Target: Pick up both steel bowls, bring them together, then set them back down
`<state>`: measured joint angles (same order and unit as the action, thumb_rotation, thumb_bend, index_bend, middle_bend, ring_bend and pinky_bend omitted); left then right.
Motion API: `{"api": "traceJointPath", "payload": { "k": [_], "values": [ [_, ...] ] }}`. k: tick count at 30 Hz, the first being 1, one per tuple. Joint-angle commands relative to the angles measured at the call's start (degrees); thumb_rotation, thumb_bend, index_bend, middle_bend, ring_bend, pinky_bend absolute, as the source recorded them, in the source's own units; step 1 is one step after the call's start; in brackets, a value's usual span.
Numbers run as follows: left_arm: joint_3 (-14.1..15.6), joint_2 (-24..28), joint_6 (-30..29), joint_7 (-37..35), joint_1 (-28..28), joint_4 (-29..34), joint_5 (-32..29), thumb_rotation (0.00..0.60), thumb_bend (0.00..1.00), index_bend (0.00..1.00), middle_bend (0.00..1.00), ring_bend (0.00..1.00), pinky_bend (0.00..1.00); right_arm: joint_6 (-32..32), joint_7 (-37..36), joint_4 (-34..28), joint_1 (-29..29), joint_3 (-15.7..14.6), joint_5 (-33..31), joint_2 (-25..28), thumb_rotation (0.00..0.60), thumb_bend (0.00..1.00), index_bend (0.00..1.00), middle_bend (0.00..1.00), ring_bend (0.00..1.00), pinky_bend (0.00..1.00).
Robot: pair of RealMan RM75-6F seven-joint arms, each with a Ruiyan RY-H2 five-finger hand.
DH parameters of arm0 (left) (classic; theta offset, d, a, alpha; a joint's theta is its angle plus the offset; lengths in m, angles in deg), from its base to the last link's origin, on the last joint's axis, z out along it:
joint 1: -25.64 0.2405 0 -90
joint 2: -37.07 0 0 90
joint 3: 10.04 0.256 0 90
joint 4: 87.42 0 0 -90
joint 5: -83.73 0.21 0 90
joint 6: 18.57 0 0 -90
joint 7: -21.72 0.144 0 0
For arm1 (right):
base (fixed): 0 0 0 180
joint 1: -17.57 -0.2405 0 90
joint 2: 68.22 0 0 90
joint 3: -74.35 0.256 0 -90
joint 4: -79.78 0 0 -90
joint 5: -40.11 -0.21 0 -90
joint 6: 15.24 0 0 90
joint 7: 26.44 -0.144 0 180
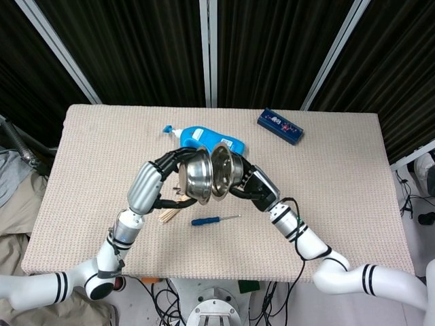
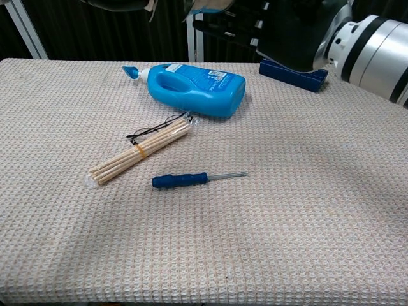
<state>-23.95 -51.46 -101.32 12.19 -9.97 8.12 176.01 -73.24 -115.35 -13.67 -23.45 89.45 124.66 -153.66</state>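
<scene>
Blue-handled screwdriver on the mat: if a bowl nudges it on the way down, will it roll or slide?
The blue-handled screwdriver looks round-handled and lies flat, so it would probably roll easily. The woven beige table mat likely damps sliding. It seems light, so even a slight touch could shift it.
</scene>
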Motion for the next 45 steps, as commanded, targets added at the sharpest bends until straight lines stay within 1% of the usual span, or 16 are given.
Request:
{"api": "traceJointPath", "payload": {
  "k": [1, 5, 6, 9, 12, 15, 21, 27, 29, 31, 33, 34, 35, 37, 40, 45],
  "values": [
    [0.1, 4.5, -2.0, -2.6, 2.7, -0.1, -0.9, 0.600, 0.09, 0.43, 0.36, 0.31, 0.52, -4.5, 6.1, 0.9, 2.8, -0.6, 1.2, 3.5, 0.600, 0.39, 0.58, 0.45, 0.43, 0.27],
    [1.6, 10.9, -0.8, -5.2, 5.9, -2.2, -3.8, 0.600, 0.09, 0.43, 0.36, 0.31, 0.52, -9.1, 19.7, 1.2, 5.6, -2.1, 4.3, 8.6, 0.600, 0.39, 0.58, 0.45, 0.43, 0.27],
    [2.6, 12.7, 0.5, -5.2, 6.6, -3.1, -4.7, 0.600, 0.09, 0.43, 0.37, 0.31, 0.52, -10.1, 25.7, 1.7, 6.5, -2.9, 5.4, 10.4, 0.600, 0.40, 0.58, 0.45, 0.43, 0.27],
    [7.0, 17.7, 7.6, -2.8, 7.2, -4.6, -6.1, 0.600, 0.09, 0.44, 0.40, 0.31, 0.53, -12.6, 44.7, 2.5, 9.4, -5.4, 7.6, 14.9, 0.600, 0.43, 0.59, 0.45, 0.43, 0.27],
    [10.0, 20.5, 13.3, 0.6, 6.7, -5.7, -6.4, 0.600, 0.09, 0.44, 0.40, 0.31, 0.53, -12.6, 59.3, 2.5, 12.3, -8.5, 7.9, 18.6, 0.600, 0.43, 0.59, 0.45, 0.43, 0.27],
    [11.6, 22.3, 17.6, 3.2, 6.0, -6.8, -7.0, 0.600, 0.10, 0.46, 0.40, 0.32, 0.54, -12.2, 68.3, 2.8, 15.1, -11.7, 7.4, 20.8, 0.600, 0.44, 0.59, 0.45, 0.43, 0.27],
    [13.2, 23.3, 25.6, 12.9, 3.7, -9.0, -9.7, 0.600, 0.11, 0.49, 0.42, 0.32, 0.54, -8.8, 77.1, 5.5, 17.8, -15.5, 4.5, 21.3, 0.600, 0.46, 0.59, 0.45, 0.43, 0.27],
    [12.8, 21.9, 30.8, 17.3, 1.8, -10.4, -13.8, 0.600, 0.11, 0.48, 0.42, 0.32, 0.53, -3.9, 82.3, 5.6, 17.1, -15.6, 0.7, 20.4, 0.600, 0.46, 0.59, 0.45, 0.42, 0.29],
    [13.1, 21.9, 32.9, 17.9, 1.2, -10.2, -14.9, 0.600, 0.11, 0.42, 0.39, 0.32, 0.52, -2.2, 83.6, 4.9, 16.6, -15.5, -0.5, 20.4, 0.600, 0.46, 0.60, 0.45, 0.41, 0.28],
    [13.0, 21.4, 33.4, 19.3, 0.9, -10.5, -15.7, 0.600, 0.10, 0.25, 0.34, 0.32, 0.50, -1.4, 84.8, 4.5, 16.4, -15.2, -1.5, 20.2, 0.600, 0.46, 0.57, 0.43, 0.39, 0.27],
    [12.8, 20.9, 33.0, 19.8, 1.0, -10.6, -16.2, 0.600, 0.08, 0.08, 0.27, 0.31, 0.47, -0.1, 85.3, 3.8, 16.0, -15.4, -2.0, 20.5, 0.600, 0.40, 0.41, 0.32, 0.26, 0.21],
    [12.7, 20.7, 32.4, 19.8, 1.3, -10.7, -16.1, 0.600, 0.06, 0.02, 0.20, 0.28, 0.44, 0.7, 85.6, 3.5, 15.8, -15.6, -2.3, 20.8, 0.600, 0.34, 0.25, 0.20, 0.15, 0.14],
    [12.8, 20.5, 31.9, 19.7, 1.4, -10.8, -15.8, 0.600, 0.04, 0.00, 0.14, 0.24, 0.40, 1.1, 86.3, 3.3, 15.7, -15.6, -2.6, 21.0, 0.600, 0.27, 0.11, 0.09, 0.05, 0.08],
    [13.0, 20.7, 31.3, 19.6, 1.7, -10.7, -15.2, 0.600, 0.01, 0.00, 0.04, 0.14, 0.31, 0.6, 88.3, 3.1, 15.9, -15.2, -3.4, 20.9, 0.600, 0.14, 0.00, 0.00, 0.00, 0.01],
    [13.2, 21.8, 31.8, 19.3, 1.9, -9.6, -15.8, 0.600, 0.00, 0.00, 0.00, 0.02, 0.20, 0.6, 88.9, 2.0, 16.2, -14.9, -4.6, 21.0, 0.600, 0.02, 0.00, 0.00, 0.00, 0.00],
    [13.6, 23.2, 32.1, 20.2, 2.4, -7.6, -17.0, 0.600, 0.00, 0.00, 0.00, 0.00, 0.15, 0.1, 88.7, 0.9, 16.6, -14.7, -5.0, 21.6, 0.600, 0.00, 0.00, 0.00, 0.00, 0.00]
  ]
}}
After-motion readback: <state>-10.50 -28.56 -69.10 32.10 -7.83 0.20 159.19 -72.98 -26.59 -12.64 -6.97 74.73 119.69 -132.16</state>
